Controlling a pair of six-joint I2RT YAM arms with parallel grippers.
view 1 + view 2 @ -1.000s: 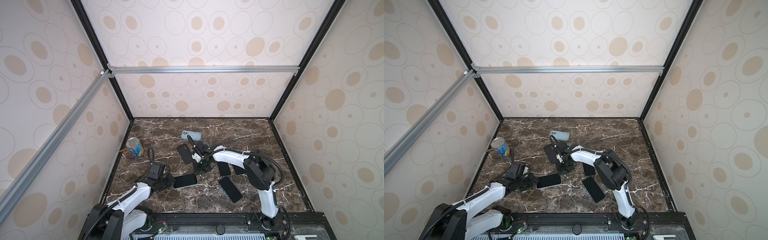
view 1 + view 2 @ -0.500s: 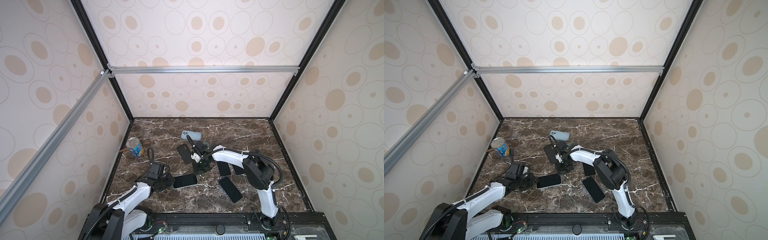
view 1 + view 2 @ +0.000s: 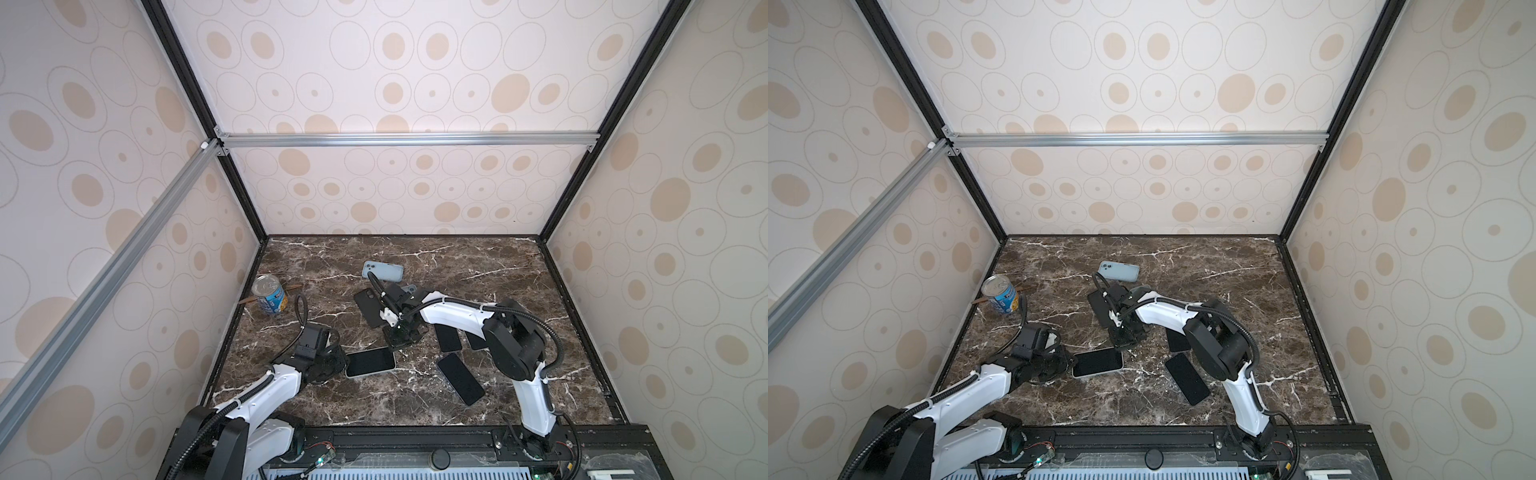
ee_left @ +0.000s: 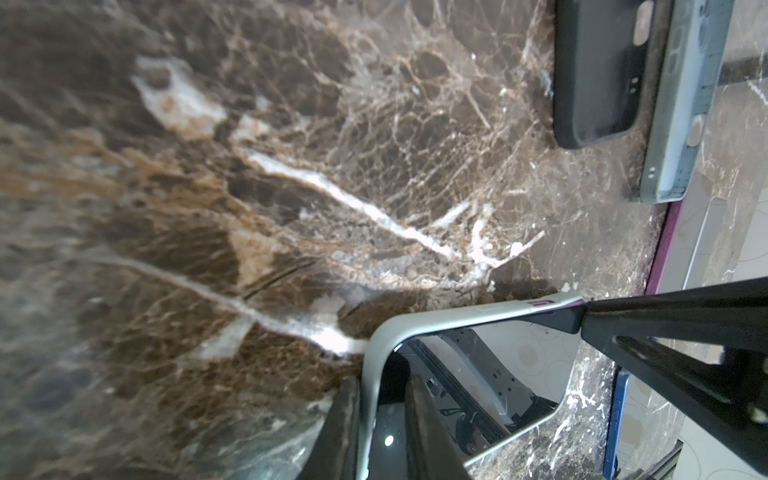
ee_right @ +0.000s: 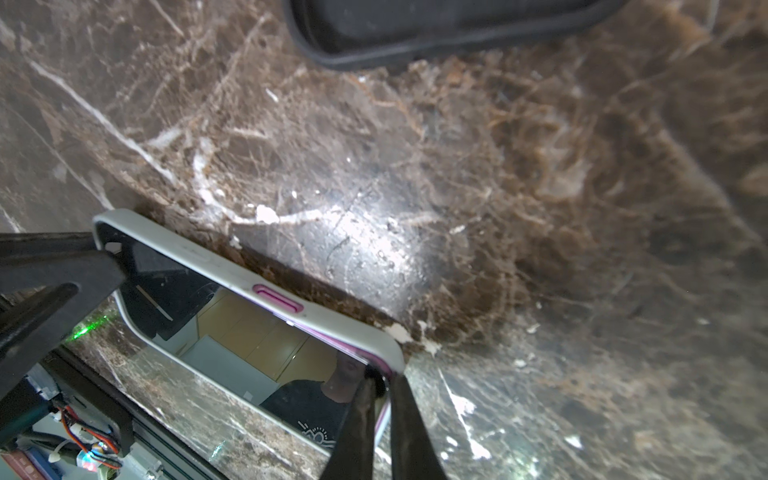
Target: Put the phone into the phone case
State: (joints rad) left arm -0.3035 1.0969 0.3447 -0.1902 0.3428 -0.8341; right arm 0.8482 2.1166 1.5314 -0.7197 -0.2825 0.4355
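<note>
Right gripper (image 5: 381, 380) has just pinched shut on the phone (image 5: 249, 345) corner; left gripper (image 4: 380, 386) clamps the phone case (image 5: 199, 253) at the phone's opposite end; seating looks unfinished.

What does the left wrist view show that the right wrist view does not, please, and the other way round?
Only the left wrist view shows the light blue phone case. Only the right wrist view shows coloured wiring past the table's edge. Both show the glossy phone in its pale grey case, the brown marble tabletop and both hands: the left hand is clamped on one end and the right hand pinches a corner. Both also show a soft black phone case, probably the same one.
</note>
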